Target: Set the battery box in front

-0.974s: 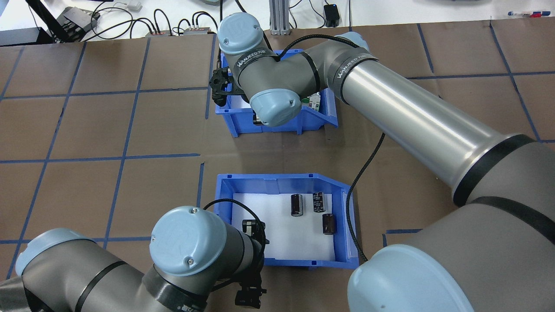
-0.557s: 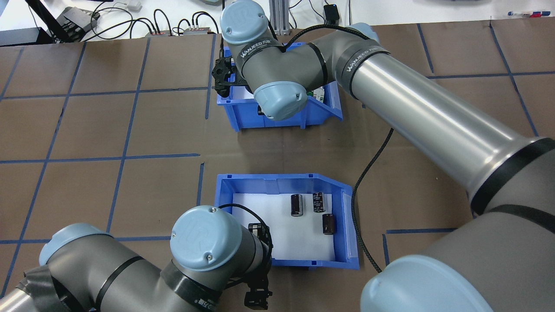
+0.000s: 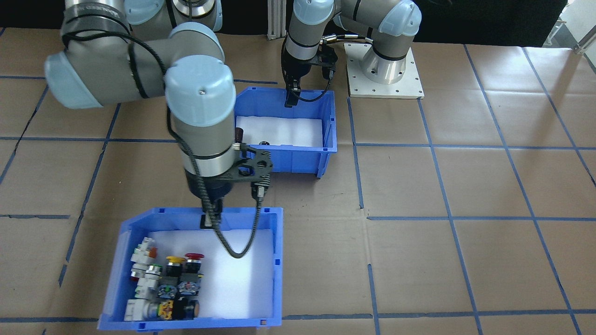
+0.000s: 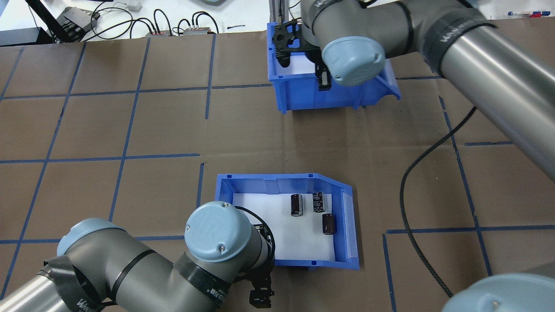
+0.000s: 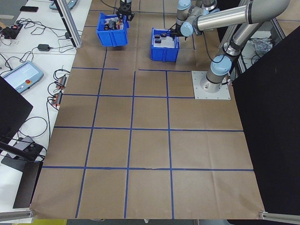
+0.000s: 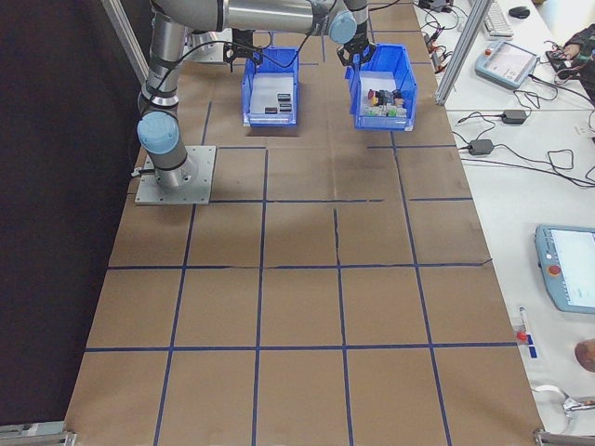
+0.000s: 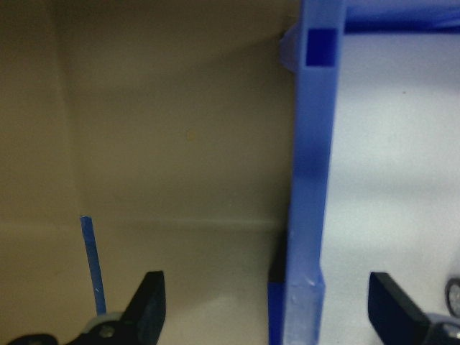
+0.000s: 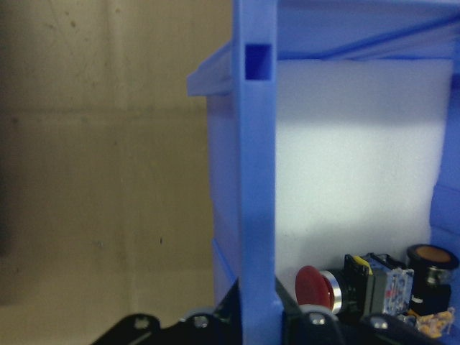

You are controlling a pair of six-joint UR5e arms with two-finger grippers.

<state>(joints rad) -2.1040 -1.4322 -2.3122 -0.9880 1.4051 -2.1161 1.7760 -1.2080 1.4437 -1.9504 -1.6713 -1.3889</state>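
Observation:
The battery box [image 4: 282,178] is a blue bin with a white foam liner and three dark cylinders [image 4: 296,204]. It sits on the brown table in front of the robot and also shows as the battery box [image 3: 328,125]. My left gripper [image 3: 292,100] is open and straddles the box's robot-side wall, one finger on each side of the wall [image 7: 305,215]. My right gripper [image 3: 207,219] is shut on the wall of the matching bin of push-button switches [image 4: 303,93], which appears to be lifted off the table, far and to the right.
The right arm's black cable [image 4: 416,182] hangs to the right of the battery box. The robot's base plate [image 3: 386,79] lies behind it. An aluminium post [image 4: 277,17] and cables stand at the table's far edge, close to the switch bin.
The right arm has carried the switch bin to the right and farther from the robot. The left wrist has shifted slightly right along the battery box's near wall. The battery box has not moved.

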